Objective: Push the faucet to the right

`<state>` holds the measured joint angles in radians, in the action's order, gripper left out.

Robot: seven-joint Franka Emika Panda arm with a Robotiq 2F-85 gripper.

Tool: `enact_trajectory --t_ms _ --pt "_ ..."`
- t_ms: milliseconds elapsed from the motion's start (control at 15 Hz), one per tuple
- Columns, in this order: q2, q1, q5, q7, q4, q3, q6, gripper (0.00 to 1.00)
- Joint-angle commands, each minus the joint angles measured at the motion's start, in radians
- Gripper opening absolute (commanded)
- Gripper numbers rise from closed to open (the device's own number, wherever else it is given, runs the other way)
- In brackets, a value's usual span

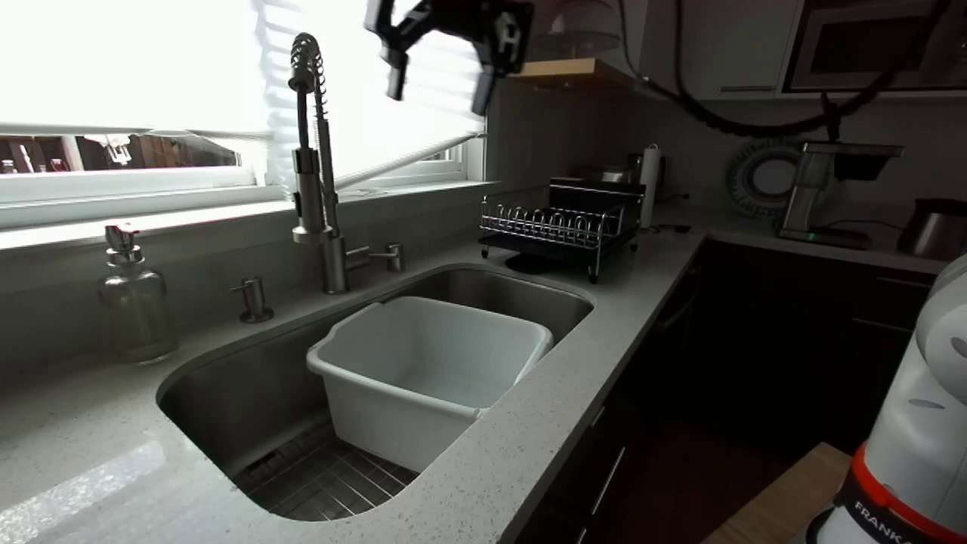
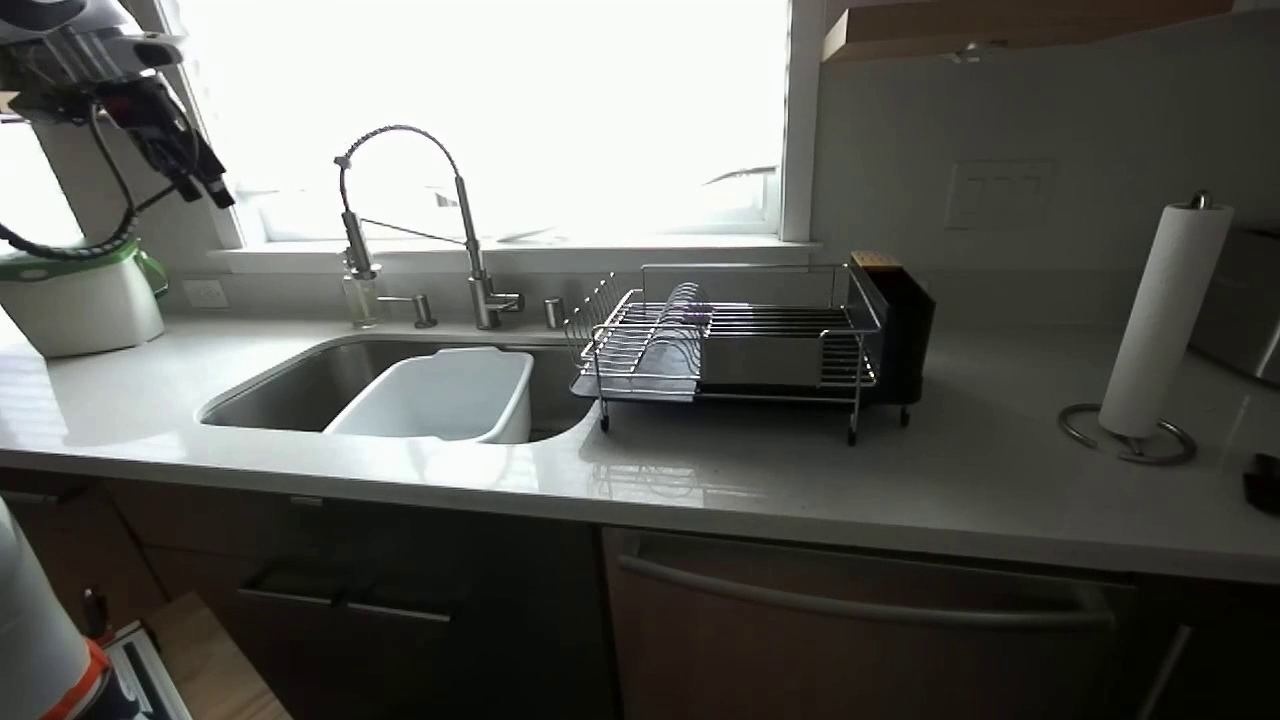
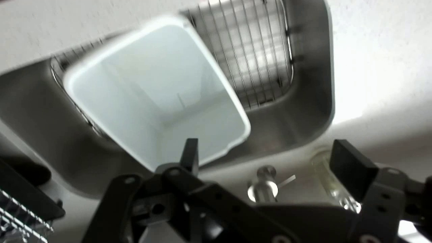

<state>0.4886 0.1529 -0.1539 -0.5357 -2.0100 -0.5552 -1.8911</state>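
Observation:
The faucet is tall silver metal with a coiled-spring arch. It stands at the window side of the sink in both exterior views (image 1: 333, 257) (image 2: 470, 230), its spray head hanging down. My gripper (image 1: 438, 103) is open and empty, high above the sink. In an exterior view the gripper (image 2: 206, 196) is left of the faucet's arch, with a gap between them. In the wrist view the gripper fingers (image 3: 266, 152) are wide apart. A shiny metal piece (image 3: 264, 193) shows between them, partly hidden by the gripper; it looks like the spray head, overlapping the soap dispenser.
A white basin (image 1: 434, 427) sits in the steel sink (image 1: 249, 408). A glass soap bottle (image 1: 137, 313) and a short metal dispenser (image 1: 255, 301) stand left of the faucet. A dish rack (image 2: 762, 360) stands right of the sink. The window (image 2: 500, 120) is behind the faucet.

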Motion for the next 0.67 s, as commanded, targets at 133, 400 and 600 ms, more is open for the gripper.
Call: enact_trajectory --t_ms 133,400,600 --pt "-0.095 0.026 0.086 -0.015 0.026 0.001 -0.161 1.00" --pt "-0.118 0.026 0.092 -0.015 0.045 0.002 -0.167 1.00" --pt "-0.175 -0.015 0.185 -0.142 0.091 -0.058 -0.161 1.00"
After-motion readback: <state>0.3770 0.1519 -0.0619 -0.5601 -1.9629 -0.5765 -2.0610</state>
